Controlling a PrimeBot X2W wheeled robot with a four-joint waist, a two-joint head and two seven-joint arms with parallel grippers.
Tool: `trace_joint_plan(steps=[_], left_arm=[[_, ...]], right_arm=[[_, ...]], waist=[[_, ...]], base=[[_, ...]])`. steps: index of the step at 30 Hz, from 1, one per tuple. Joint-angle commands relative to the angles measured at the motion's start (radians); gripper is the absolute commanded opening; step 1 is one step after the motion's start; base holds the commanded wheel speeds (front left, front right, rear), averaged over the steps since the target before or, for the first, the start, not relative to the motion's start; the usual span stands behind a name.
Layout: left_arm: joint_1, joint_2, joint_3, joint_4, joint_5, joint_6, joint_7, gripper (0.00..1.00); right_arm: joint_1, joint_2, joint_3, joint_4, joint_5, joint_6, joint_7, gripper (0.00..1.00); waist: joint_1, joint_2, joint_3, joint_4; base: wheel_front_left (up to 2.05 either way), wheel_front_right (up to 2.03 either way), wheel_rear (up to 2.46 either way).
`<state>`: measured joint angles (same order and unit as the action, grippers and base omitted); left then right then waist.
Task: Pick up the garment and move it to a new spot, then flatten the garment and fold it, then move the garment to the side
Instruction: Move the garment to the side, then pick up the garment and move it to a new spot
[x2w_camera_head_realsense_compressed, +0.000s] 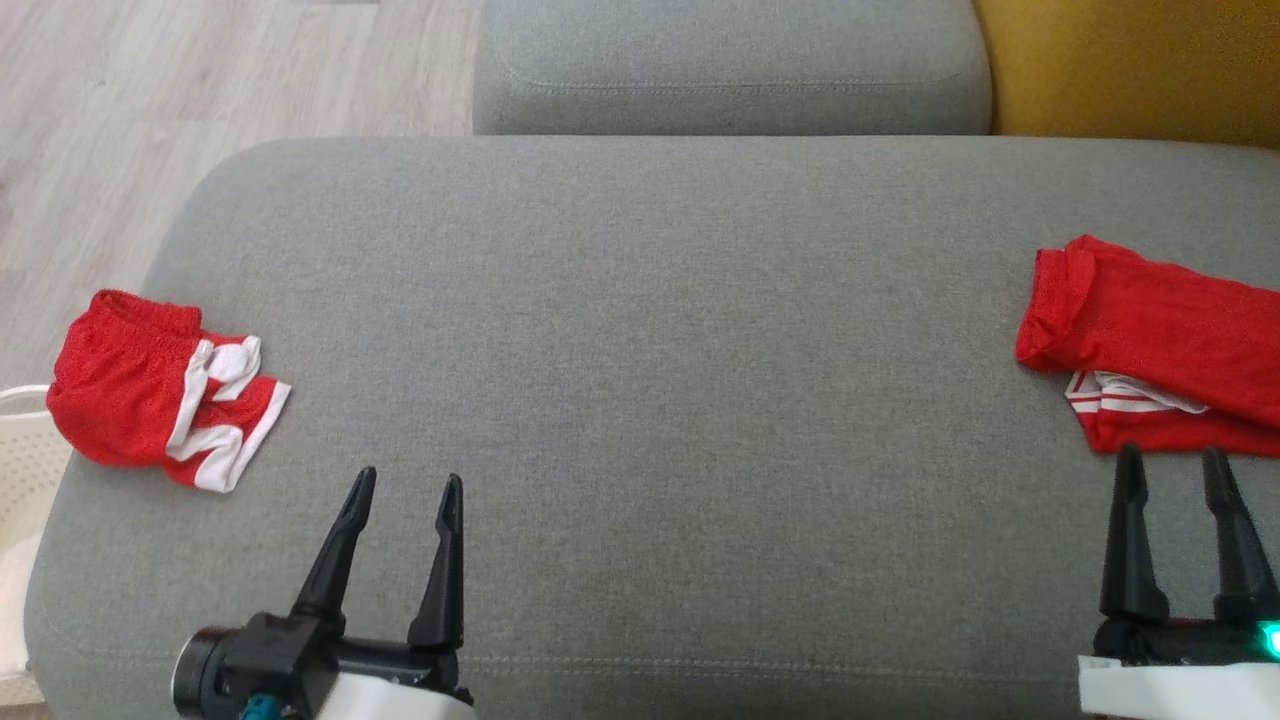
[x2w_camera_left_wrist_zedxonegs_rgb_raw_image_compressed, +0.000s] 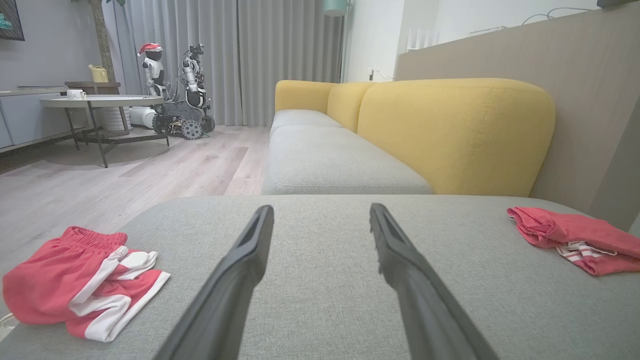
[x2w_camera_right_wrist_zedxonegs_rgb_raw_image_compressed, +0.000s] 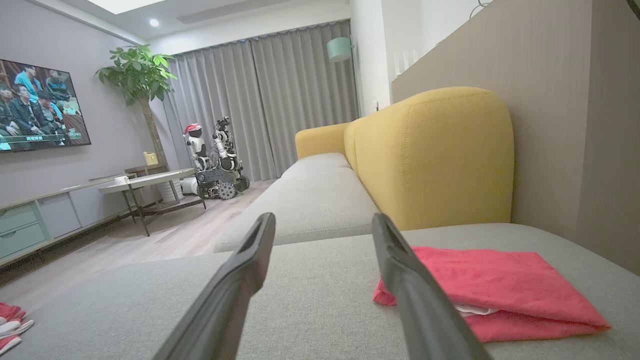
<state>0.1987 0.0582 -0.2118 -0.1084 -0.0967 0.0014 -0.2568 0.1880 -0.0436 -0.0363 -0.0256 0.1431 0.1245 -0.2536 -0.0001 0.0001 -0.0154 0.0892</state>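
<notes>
Red shorts with white trim (x2w_camera_head_realsense_compressed: 160, 400) lie crumpled at the left edge of the grey cushion (x2w_camera_head_realsense_compressed: 640, 380); the left wrist view has them at lower left (x2w_camera_left_wrist_zedxonegs_rgb_raw_image_compressed: 80, 287). A folded red garment with white stripes (x2w_camera_head_realsense_compressed: 1160, 345) rests at the cushion's right edge, seen too in the right wrist view (x2w_camera_right_wrist_zedxonegs_rgb_raw_image_compressed: 500, 290) and the left wrist view (x2w_camera_left_wrist_zedxonegs_rgb_raw_image_compressed: 575, 237). My left gripper (x2w_camera_head_realsense_compressed: 405, 495) hovers open near the front edge, right of the shorts and apart from them. My right gripper (x2w_camera_head_realsense_compressed: 1175, 465) is open just in front of the folded garment, with nothing between its fingers.
A white basket (x2w_camera_head_realsense_compressed: 20, 450) stands off the cushion's left side. A second grey seat (x2w_camera_head_realsense_compressed: 730, 65) and a yellow backrest (x2w_camera_head_realsense_compressed: 1130, 65) lie beyond. Wooden floor (x2w_camera_head_realsense_compressed: 200, 80) runs at far left. A round table (x2w_camera_left_wrist_zedxonegs_rgb_raw_image_compressed: 100, 102) and a wheeled robot (x2w_camera_left_wrist_zedxonegs_rgb_raw_image_compressed: 182, 112) stand across the room.
</notes>
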Motion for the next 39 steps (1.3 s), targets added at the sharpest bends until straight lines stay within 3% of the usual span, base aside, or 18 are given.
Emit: trace_joint_plan(steps=[1,28,39], left_arm=[[-0.03,-0.006,0.036,-0.029,0.01,0.006,-0.005,1.0],[-0.028,-0.008,0.031,-0.03,0.016,0.012,-0.005,1.0],[-0.042,-0.008,0.035,-0.052,0.004,0.024,-0.005,1.0]], right_arm=[[-0.016,-0.007,0.033,-0.034,0.016,0.006,-0.008,1.0],[-0.014,-0.007,0.071,-0.016,-0.002,0.006,-0.008,1.0],[-0.016,-0.007,0.103,-0.017,-0.014,0.006,-0.008,1.0]], waist=[[0.0001,-0.0001,-0.005,-0.002],[0.0001,-0.0001,-0.004,0.015],[0.0001,-0.0001,0.0,0.136]], base=[[0.0,0.0,0.0],[0.0,0.0,0.0],[0.0,0.0,0.0]])
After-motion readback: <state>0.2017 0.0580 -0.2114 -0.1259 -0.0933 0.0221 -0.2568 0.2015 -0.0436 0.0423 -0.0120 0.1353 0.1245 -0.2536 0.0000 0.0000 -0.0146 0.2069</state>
